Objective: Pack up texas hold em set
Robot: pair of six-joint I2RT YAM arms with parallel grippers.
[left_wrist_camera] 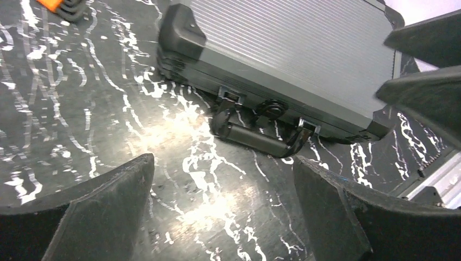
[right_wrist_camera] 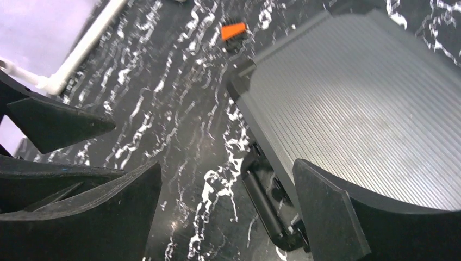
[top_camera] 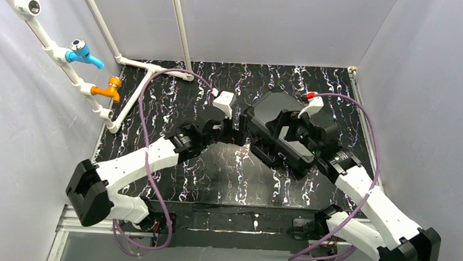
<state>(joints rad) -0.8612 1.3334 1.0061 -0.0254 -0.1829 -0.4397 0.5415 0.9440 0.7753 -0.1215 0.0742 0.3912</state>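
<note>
The closed briefcase (left_wrist_camera: 293, 49) lies flat on the black, white-veined table (top_camera: 214, 177), right of centre, with its handle (left_wrist_camera: 261, 138) facing the left end effector (left_wrist_camera: 223, 163). That unit and the right end effector (right_wrist_camera: 227, 163) are both released, fingers spread wide and grasping nothing. Plain grey walls (top_camera: 270, 25) enclose the table; white pipes (top_camera: 132, 95) at the left carry a blue tap (top_camera: 80, 52) and an orange tap (top_camera: 108, 90).

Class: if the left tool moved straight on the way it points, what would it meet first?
Likely the handle of the briefcase, lying dead ahead of the open left tool; since the tool tilts down, the marbled table just before it may come first.
</note>
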